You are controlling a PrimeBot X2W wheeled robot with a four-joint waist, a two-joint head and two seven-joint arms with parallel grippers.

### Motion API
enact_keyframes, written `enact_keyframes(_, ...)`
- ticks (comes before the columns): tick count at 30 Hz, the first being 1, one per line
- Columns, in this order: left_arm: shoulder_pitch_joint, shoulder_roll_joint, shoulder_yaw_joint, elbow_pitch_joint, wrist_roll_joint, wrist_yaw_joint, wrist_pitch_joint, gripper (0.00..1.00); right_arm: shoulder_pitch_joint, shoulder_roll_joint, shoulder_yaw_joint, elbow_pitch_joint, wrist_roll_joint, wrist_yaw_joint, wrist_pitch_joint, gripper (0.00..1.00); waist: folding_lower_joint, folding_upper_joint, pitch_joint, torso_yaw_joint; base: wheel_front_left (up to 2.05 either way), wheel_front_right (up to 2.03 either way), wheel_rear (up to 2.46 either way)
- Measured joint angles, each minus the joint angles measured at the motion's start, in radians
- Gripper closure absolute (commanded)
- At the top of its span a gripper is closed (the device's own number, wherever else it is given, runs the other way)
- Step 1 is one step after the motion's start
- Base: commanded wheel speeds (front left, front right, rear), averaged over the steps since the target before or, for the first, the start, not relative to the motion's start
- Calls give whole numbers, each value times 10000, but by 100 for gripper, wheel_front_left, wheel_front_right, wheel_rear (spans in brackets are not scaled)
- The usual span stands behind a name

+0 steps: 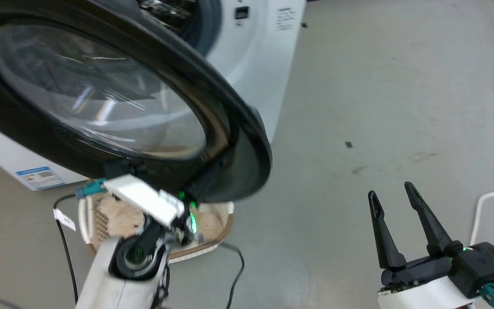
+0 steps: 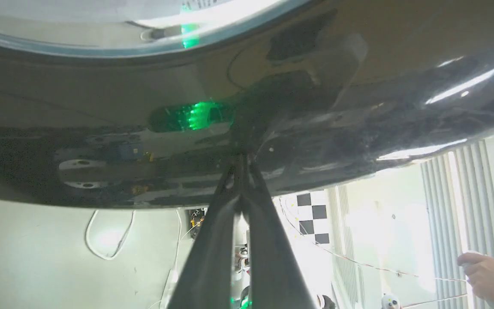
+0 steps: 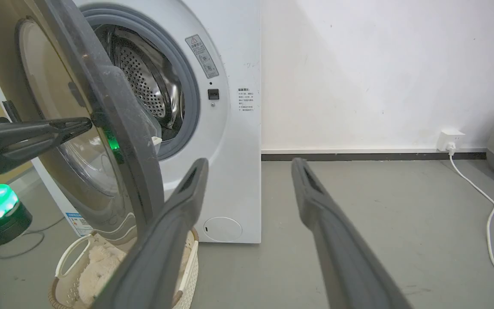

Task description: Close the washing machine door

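Fingers (image 2: 212, 249) of the left gripper (image 2: 240, 162) are pressed together with nothing between them, their tips touching the glossy black rim of the washing machine door (image 2: 101, 107); the right gripper (image 1: 389, 189) hangs at 4 o'clock in the head view, its two fingers spread wide and empty over bare grey floor, well apart from the door.

By count: two grippers, four fingers, one door, one washing machine (image 3: 230, 128), one basket (image 3: 190, 262); the door stands open, swung out from the machine's front, at 10 o'clock in the head view, with its clear glass bowl (image 1: 101, 98) bulging inside the rim.

The right wrist view shows the steel perforated drum (image 3: 144, 81) and its grey rubber seal (image 3: 191, 98) at 11 o'clock, uncovered beside the door's edge; it also shows the left gripper (image 3: 88, 124) at 9 o'clock, tips on the rim, one wall socket (image 3: 449, 139) at 3 o'clock and one white cable (image 3: 487, 223) running from it.

The head view gives the blue label (image 1: 40, 178) at 8 o'clock and the plush-filled basket at 7 o'clock, below the door; the left wrist view gives one person's hand (image 2: 487, 270) at 4 o'clock and a black-and-white checkerboard (image 2: 313, 216) at 5 o'clock.
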Motion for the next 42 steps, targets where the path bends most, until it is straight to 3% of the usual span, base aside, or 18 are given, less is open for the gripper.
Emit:
enact_keyframes(6, -1288, -13, -82, 1034, 128, -44, -1198, 100, -8, 2, 88, 0, 180, 0, 2, 0, 0, 0, 185, -484, 0, 0, 0)
enact_keyframes(12, -1964, -21, -374, 1643, 207, -81, -2021, 100, -5, 2, 119, 25, 207, 0, 2, 0, 1, 0, 93, -526, 0, 0, 0)
enact_keyframes(17, -1697, 29, -972, 1469, 255, -81, -1829, 100, -2, 2, 84, 90, 207, 0, 2, 0, 0, 0, -196, -317, 0, 0, 0)
enact_keyframes(21, -522, 596, -1822, 477, 571, -81, -1103, 100, 10, 6, 61, 136, 205, 0, 2, 0, 0, 0, -506, -36, 0, 0, 0)
enact_keyframes(27, 1190, 2186, -2824, -798, 1894, -81, -1457, 100, 259, 10, -161, 199, 203, 0, 0, 0, 0, 0, -1008, 626, 0, 0, 0)
enact_keyframes(29, 1468, 2813, -3212, -1022, 2788, -81, -1910, 100, 372, 10, -190, 245, 199, 0, 0, 0, 0, 0, -1182, 898, 0, 0, 0)
enact_keyframes(31, 1582, 3490, -3557, -1072, 3850, -81, -2623, 100, 476, 12, -209, 272, 196, 0, 0, 0, 0, 0, -1342, 1182, 0, 0, 0)
enact_keyframes(32, 1667, 4019, -3584, -836, 5030, -82, -4297, 100, 583, 17, -259, 290, 190, 0, 2, 0, 0, 0, -1577, 1634, 0, 0, 0)
enact_keyframes(37, 1710, 4303, -3323, -113, 6748, -8, -6535, 100, 682, 17, -244, 305, 186, 0, 2, 0, 0, 0, -1922, 2338, 0, 0, 0)
enact_keyframes(42, 2196, 3662, -1776, -677, 8130, 460, -6844, 100, 725, 19, -255, 293, 174, 0, 2, 0, 0, 0, -2191, 2815, 0, 0, 0)
